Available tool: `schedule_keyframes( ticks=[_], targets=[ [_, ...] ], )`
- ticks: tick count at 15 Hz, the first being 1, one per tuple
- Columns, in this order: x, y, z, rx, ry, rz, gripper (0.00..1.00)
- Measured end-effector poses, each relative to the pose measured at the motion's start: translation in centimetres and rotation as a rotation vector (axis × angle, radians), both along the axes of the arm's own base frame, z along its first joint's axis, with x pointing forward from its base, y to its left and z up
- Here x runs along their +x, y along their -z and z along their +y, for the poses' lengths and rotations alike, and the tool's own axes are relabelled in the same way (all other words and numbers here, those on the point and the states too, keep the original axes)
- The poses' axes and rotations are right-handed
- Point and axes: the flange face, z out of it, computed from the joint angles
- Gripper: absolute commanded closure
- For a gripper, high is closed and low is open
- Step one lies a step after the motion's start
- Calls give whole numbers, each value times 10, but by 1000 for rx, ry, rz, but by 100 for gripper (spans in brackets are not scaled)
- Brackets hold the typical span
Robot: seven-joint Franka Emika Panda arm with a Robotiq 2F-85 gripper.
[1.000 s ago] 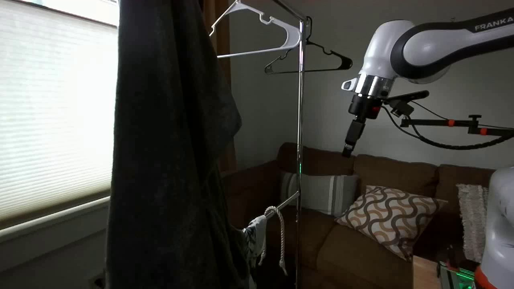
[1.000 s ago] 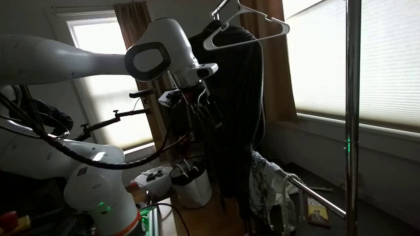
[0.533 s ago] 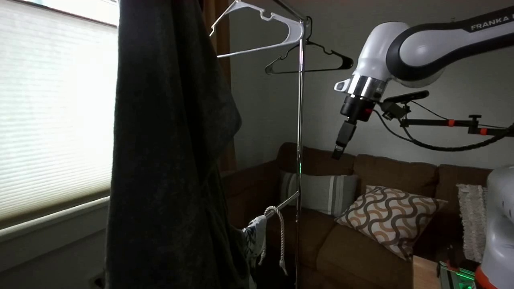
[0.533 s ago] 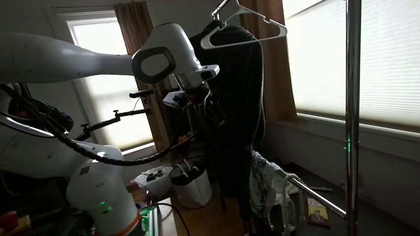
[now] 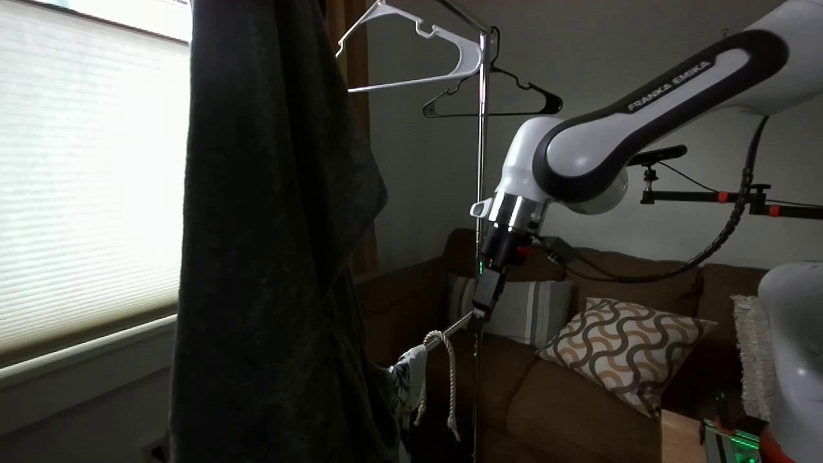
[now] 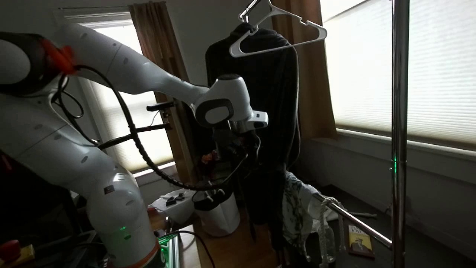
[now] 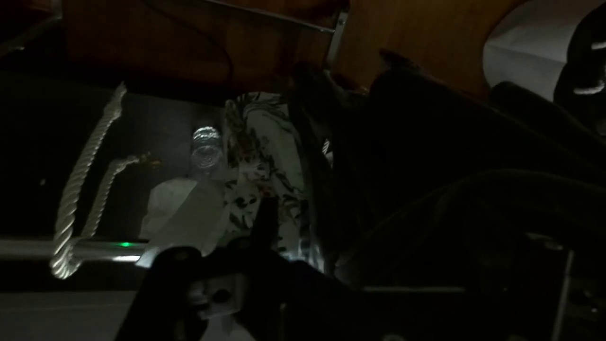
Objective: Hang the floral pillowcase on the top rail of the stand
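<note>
The floral pillowcase (image 5: 404, 386) (image 6: 293, 208) (image 7: 289, 142) drapes over the stand's lower rail (image 5: 460, 323) (image 6: 357, 221), partly behind the dark garment. High above it, the top rail of the stand (image 5: 461, 13) (image 6: 253, 5) is partly cut off by both exterior views. My gripper (image 5: 477, 319) points downward, its tips overlapping the upright near the lower rail in an exterior view. In the wrist view one dark finger (image 7: 268, 215) shows before the pillowcase; darkness hides its partner. The jaws appear apart, with no cloth gripped.
A long dark garment (image 5: 270, 225) (image 6: 267, 93) hangs close to the pillowcase. White (image 5: 464, 54) and black (image 5: 551, 99) hangers hang up high. White rope (image 5: 452, 379) (image 7: 78, 199) loops over the lower rail. A tall upright pole (image 6: 398, 130) stands at the rail's end.
My arm has come down a long way and towards the stand, so the gripper is now near lower-rail height. The pillowcase, garment and rope have not moved.
</note>
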Motion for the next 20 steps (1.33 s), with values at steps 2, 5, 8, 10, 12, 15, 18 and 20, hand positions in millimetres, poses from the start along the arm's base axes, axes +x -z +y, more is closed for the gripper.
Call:
schedule_keyframes(
  ticks=[2, 5, 8, 10, 12, 15, 18, 20],
  targets=[
    [5, 14, 1, 6, -3, 27, 0],
    [7, 12, 0, 5, 15, 23, 0],
    [12, 23, 7, 22, 87, 32, 0],
    [15, 45, 17, 47, 126, 76, 0],
    [13, 74, 32, 60, 93, 139, 0],
    [7, 117, 54, 48, 40, 197, 0],
    [-3, 163, 72, 88, 38, 241, 0],
    [-7, 185, 78, 100, 30, 278, 0]
  ],
)
